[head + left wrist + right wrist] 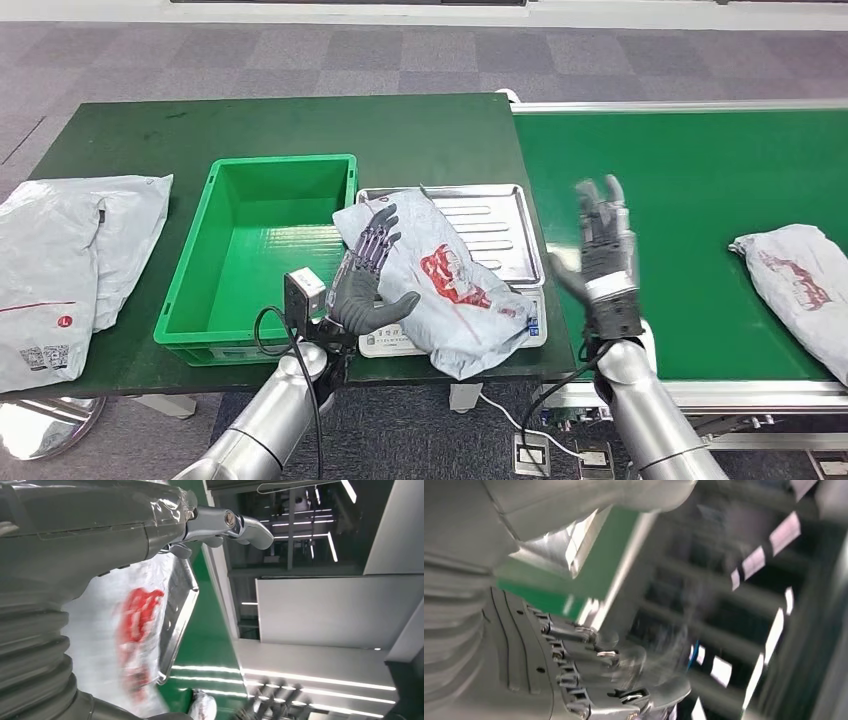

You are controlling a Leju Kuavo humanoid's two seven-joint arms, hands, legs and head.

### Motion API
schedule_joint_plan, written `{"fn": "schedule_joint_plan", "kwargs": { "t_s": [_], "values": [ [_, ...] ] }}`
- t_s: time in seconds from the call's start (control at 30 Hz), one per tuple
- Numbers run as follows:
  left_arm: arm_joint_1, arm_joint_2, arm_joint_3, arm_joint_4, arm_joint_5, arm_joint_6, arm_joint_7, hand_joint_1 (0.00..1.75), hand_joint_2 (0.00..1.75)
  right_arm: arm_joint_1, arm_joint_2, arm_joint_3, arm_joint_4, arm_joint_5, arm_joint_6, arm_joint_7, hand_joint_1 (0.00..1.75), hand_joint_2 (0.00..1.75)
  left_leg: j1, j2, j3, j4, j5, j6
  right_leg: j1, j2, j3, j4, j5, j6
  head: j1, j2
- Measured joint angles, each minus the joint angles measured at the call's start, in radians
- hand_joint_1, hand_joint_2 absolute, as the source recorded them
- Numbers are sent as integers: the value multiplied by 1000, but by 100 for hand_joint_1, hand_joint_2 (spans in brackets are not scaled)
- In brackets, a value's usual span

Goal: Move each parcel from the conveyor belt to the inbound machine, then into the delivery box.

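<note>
Very little can actually be read. The grey parcel (445, 285) lying on the inbound machine's steel tray (500, 225) carries a red printed mark — its shape shows, but no letters resolve; in the left wrist view the same red print (135, 630) is a blur. The parcel on the conveyor belt (800, 280) has a faint reddish print, also illegible. On the bags at the left end of the bench (60, 270) there is a small red round logo (64, 321) and a label with dark code squares (42, 356) — neither readable. The machine's front panel (385, 340) shows small marks, too small to make out.
</note>
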Motion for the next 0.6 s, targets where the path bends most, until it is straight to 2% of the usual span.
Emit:
{"fn": "schedule_joint_plan", "kwargs": {
  "t_s": [0.17, 0.47, 0.6],
  "values": [
    [9, 1, 4, -24, 0, 1, 0, 0, 175, 42, 18, -87, -74, 93, 7, -5, 0, 175, 0, 5, 1, 1, -2, 0, 0, 5, 0, 0, 0, 0, 0, 0],
    [16, 1, 9, -39, -2, 1, 0, 0, 175, 78, 22, -116, -121, 86, -10, -4, 0, 175, 0, 5, 2, 1, -1, 0, 0, 5, 0, 0, 0, 0, 0, 0],
    [16, 0, 10, -39, -7, 1, 0, 0, 175, 94, 22, -119, -133, 79, -52, -4, 0, 175, 0, 5, 2, 1, -2, 0, 0, 5, 0, 0, 0, 0, 0, 0]
  ]
}}
